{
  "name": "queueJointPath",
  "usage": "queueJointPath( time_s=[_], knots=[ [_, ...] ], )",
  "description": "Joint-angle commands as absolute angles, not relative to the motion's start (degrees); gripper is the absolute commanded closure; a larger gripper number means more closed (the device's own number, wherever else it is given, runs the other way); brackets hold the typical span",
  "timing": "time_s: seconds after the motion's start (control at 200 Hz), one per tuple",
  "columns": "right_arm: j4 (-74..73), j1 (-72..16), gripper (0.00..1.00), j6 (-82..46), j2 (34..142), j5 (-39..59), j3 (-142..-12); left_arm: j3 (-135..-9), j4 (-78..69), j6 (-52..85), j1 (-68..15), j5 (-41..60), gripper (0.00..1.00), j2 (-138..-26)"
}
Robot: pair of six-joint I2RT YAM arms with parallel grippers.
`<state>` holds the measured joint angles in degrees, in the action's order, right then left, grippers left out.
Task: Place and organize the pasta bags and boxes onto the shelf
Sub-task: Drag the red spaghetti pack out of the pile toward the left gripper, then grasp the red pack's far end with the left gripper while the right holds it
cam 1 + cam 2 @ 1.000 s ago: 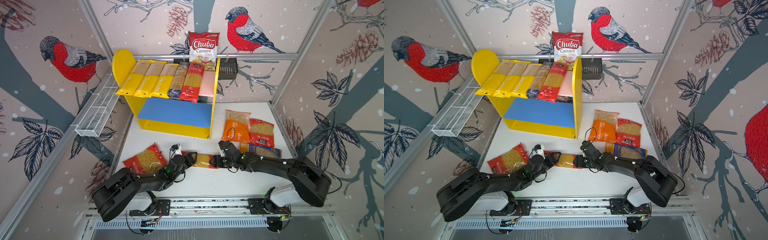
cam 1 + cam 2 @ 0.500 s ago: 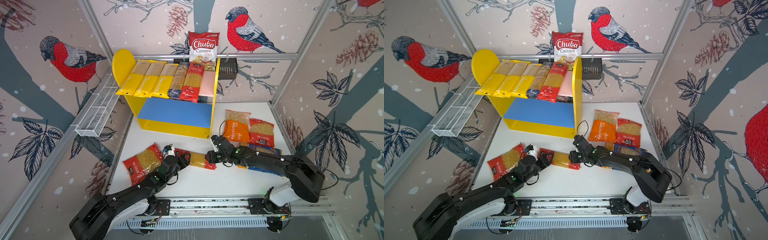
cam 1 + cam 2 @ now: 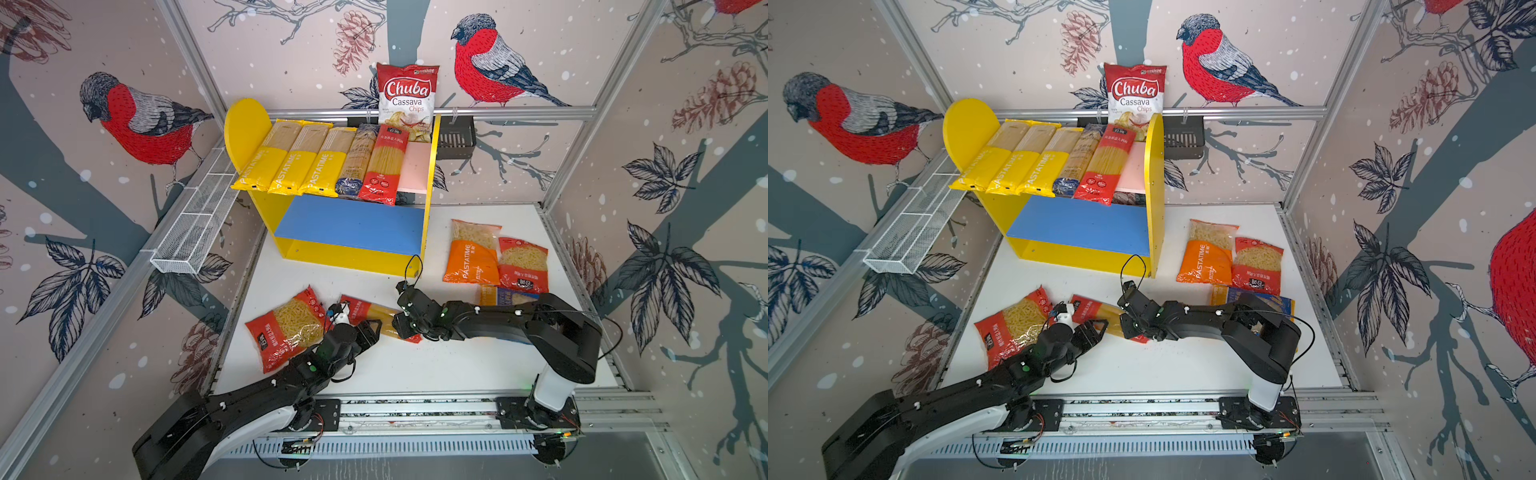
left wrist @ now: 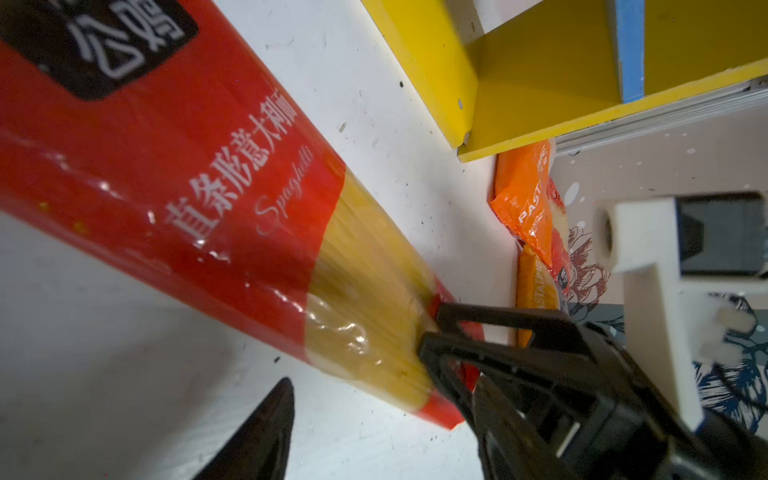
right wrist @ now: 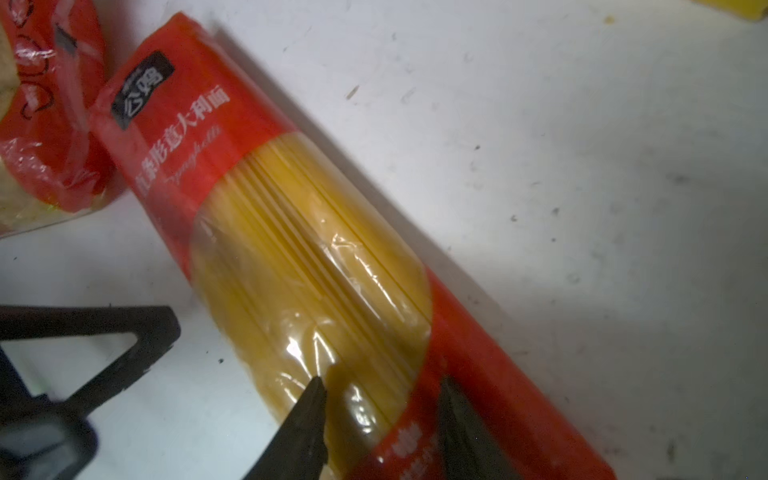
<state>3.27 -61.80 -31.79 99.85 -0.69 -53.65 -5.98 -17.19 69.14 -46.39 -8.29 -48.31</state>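
Two R fingertips (image 5: 305,419) on spaghetti (image 5: 307,257), wrist-only

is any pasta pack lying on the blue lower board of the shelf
No, the blue lower board is bare in both top views; the five long packs lie side by side on the pink upper board.

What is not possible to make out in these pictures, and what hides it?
- Blue bag: both top views, mostly under the right arm.
- Spaghetti pack on the table: both top views, one end under the right gripper; both wrist views cut it off.
- Grip: right wrist view, fingers on the pack, blurred; held or not unclear.
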Motion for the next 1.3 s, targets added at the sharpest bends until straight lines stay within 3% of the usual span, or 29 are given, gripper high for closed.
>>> queueJointPath(
  time_s=[0.0,0.235,0.47,0.69,1.041,1.296],
  knots=[
    [8.3,-61.7,0.55,-32.7,98.5,6.8,-53.2,-5.4,-14.3,69.9,-46.4,-11.9,0.32,-45.9],
    [7.5,-54.2,0.50,-30.8,91.2,8.0,-50.4,-5.1,-10.3,71.6,-46.5,-11.2,0.31,-42.3],
    [5.0,-51.6,0.47,-30.6,96.3,6.4,-50.9,-4.4,-13.7,73.5,-49.0,-10.2,0.31,-46.7],
    [0.0,-52.0,0.46,-34.0,96.6,15.8,-47.0,-3.6,-17.1,72.5,-49.8,-14.2,0.32,-48.5],
    [-3.5,-54.5,0.44,-36.5,91.9,28.8,-41.1,-5.6,-17.2,60.6,-34.9,-1.5,0.38,-46.2],
    [-5.6,-48.1,0.37,-36.0,95.0,26.7,-42.0,-3.2,-10.9,65.6,-35.8,-1.5,0.33,-41.2]
  ],
)
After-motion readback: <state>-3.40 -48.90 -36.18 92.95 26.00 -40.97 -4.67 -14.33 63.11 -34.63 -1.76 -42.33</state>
